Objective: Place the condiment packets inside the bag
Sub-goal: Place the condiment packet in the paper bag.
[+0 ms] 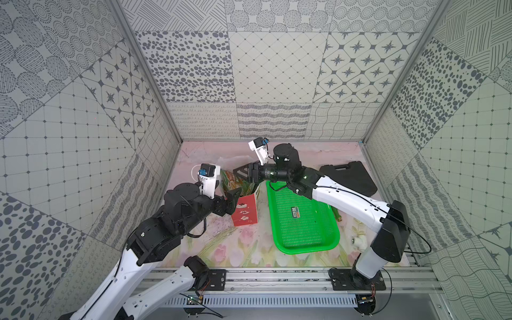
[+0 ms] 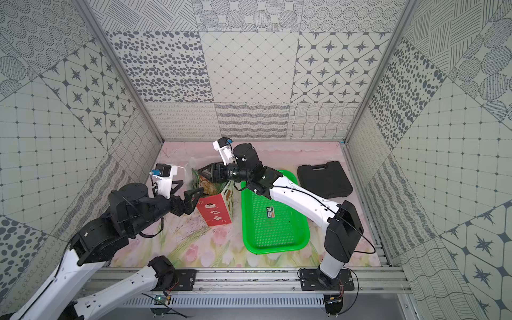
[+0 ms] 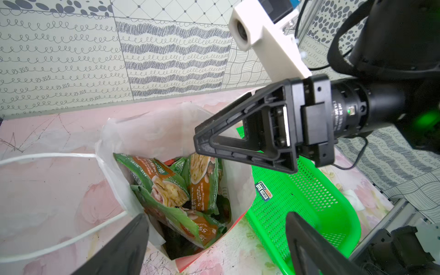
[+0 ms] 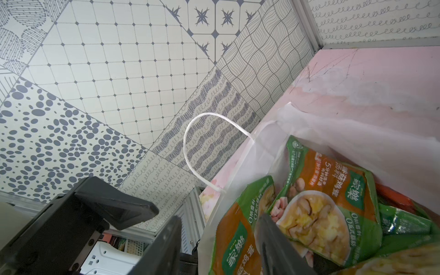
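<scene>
Packets (image 3: 166, 188) fill bag (image 3: 164, 133); right gripper (image 3: 198, 144) above, jaws parted, empty; left gripper (image 2: 192, 186) wide, empty.

I count one paper bag (image 1: 245, 212), at least three green packets (image 3: 164, 183) inside it with maybe a fourth half hidden between them, one empty green basket (image 1: 310, 246), and one black case (image 1: 347, 177).

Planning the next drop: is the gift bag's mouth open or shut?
Open: the left wrist view looks down into the gift bag, where several green condiment packets lie inside.
</scene>
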You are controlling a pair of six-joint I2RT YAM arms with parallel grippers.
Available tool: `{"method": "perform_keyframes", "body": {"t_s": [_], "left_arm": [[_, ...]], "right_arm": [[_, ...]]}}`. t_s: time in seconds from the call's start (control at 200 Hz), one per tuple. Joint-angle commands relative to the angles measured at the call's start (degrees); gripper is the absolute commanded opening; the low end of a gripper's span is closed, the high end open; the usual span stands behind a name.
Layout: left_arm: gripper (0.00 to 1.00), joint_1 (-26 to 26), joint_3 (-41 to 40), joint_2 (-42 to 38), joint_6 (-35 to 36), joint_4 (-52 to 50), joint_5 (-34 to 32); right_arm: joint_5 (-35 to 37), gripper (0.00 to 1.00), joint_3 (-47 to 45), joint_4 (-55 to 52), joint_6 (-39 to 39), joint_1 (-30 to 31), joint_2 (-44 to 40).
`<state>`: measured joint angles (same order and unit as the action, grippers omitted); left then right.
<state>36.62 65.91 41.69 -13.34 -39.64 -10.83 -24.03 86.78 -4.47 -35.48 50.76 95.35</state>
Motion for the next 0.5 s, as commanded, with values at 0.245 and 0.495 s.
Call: {"method": "perform_keyframes", "body": {"t_s": [0.245,0.495], "left_arm": [[0.93,-0.62,0.89,-0.55,0.42,2.48,0.19],[0.94,-0.56,3.88,-4.58,-5.65,-0.96,-3.92]], "right_arm": [[5.53,0.73,-4.81,-0.18,5.22,0.19,-12.34],[14.15,0.97,-12.65,-3.16,9.71,0.18,-23.72]]}}
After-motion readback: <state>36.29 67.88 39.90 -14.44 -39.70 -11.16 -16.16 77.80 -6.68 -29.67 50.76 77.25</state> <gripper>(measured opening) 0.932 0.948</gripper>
